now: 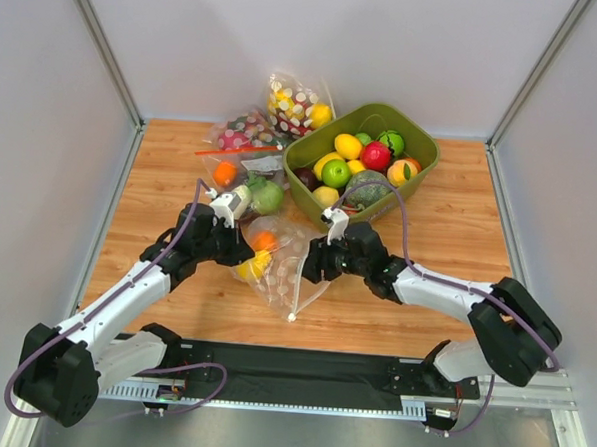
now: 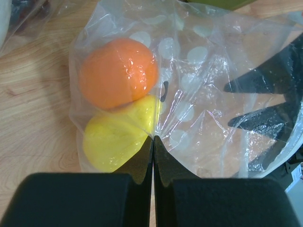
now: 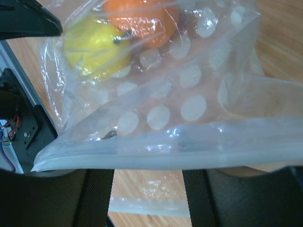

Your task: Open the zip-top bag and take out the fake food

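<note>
The zip-top bag [image 1: 286,268], clear with white dots, lies mid-table between both grippers. It holds fake food: an orange fruit [image 2: 118,73] and a yellow fruit [image 2: 113,139], which also show in the right wrist view as orange [image 3: 137,19] and yellow [image 3: 94,45]. My left gripper [image 1: 239,250] is shut, its fingertips pinching the bag's plastic [image 2: 153,138] beside the yellow fruit. My right gripper [image 1: 311,264] is at the bag's other side with its fingers [image 3: 99,189] wide apart. The pale zip strip [image 3: 180,151] lies across them and hides the tips. A second strip [image 3: 156,208] shows lower, between the fingers.
A green bin [image 1: 422,155] full of plastic fruit stands at the back right. Behind the bag lie a bag with white and green vegetables [image 1: 260,193], a red-zip bag [image 1: 237,145] and another dotted bag [image 1: 295,103]. A black rail [image 1: 301,369] runs along the near edge.
</note>
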`<state>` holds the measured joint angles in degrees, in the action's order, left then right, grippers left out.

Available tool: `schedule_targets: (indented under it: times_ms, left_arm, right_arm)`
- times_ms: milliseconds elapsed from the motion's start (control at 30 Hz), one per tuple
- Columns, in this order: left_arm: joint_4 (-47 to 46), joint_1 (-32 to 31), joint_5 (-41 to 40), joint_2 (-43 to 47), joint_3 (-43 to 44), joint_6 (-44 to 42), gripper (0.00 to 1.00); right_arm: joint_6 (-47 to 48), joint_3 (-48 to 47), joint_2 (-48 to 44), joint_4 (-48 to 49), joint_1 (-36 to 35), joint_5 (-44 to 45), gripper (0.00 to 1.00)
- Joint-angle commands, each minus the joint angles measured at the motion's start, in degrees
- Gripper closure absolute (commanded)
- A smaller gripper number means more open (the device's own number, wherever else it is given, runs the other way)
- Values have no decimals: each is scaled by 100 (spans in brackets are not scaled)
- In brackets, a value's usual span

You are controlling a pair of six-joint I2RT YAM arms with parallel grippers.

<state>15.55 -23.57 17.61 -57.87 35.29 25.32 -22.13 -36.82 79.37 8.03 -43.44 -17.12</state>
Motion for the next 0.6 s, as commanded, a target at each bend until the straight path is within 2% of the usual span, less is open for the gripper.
schedule_targets:
  times_ms: [0,367,567]
  left_arm:
    - [-184,19,191,56,-48,17,100]
    - [-298,28,-108,-243,-242,52,100]
    - [-193,28,-310,-427,-233,25,100]
  right_arm:
    - [-186,113,305,1646,-68,-45,44]
    - [-617,122,1334,3528,-200,-204,36]
    - [-775,-88,1888,3899,-261,-160,35]
